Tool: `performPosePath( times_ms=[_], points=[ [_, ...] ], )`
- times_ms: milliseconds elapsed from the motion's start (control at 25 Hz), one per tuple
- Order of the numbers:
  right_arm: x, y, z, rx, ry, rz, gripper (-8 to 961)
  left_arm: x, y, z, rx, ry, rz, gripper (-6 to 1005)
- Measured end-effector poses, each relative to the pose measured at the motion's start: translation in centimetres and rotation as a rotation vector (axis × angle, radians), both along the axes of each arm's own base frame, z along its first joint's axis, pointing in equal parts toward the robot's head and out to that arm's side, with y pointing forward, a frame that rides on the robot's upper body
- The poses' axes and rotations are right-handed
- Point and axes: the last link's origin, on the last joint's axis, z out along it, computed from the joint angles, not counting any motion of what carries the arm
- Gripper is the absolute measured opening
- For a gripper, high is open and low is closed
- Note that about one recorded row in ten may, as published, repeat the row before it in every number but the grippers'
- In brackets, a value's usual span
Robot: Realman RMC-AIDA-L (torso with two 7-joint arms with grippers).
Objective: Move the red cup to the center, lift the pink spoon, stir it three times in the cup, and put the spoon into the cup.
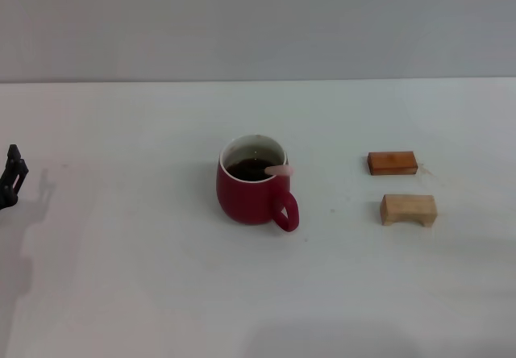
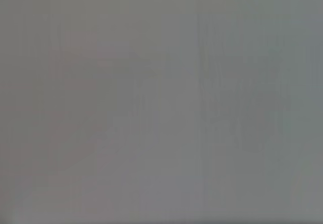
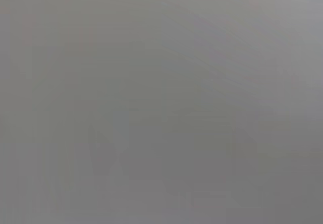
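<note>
The red cup (image 1: 251, 187) stands upright near the middle of the white table (image 1: 145, 293), handle toward the front right, dark liquid inside. The pink spoon (image 1: 280, 168) is in the cup: only the end of its pale pink handle shows, resting on the right rim. My left gripper (image 1: 11, 179) is at the far left edge of the head view, well away from the cup. My right gripper is out of view. Both wrist views show only plain grey surface.
A small reddish-brown wooden block (image 1: 393, 163) and a pale wooden block (image 1: 409, 210) lie to the right of the cup. A grey wall runs along the table's far edge.
</note>
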Motion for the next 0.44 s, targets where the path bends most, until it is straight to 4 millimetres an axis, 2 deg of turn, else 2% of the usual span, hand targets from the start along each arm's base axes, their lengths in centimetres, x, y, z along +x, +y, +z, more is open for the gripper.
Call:
performPosePath(
  times_ms=[160,440],
  points=[
    [1.7,-0.5,0.1,-0.017,0.146,0.018,536,0.1,0.0,-0.1,-0.003,-0.001,-0.004,808],
    [2.4,-1.2,0.0,-0.007,0.112,0.015,551,0.2,0.1,-0.2,-0.002,-0.002,-0.009,808]
  ],
)
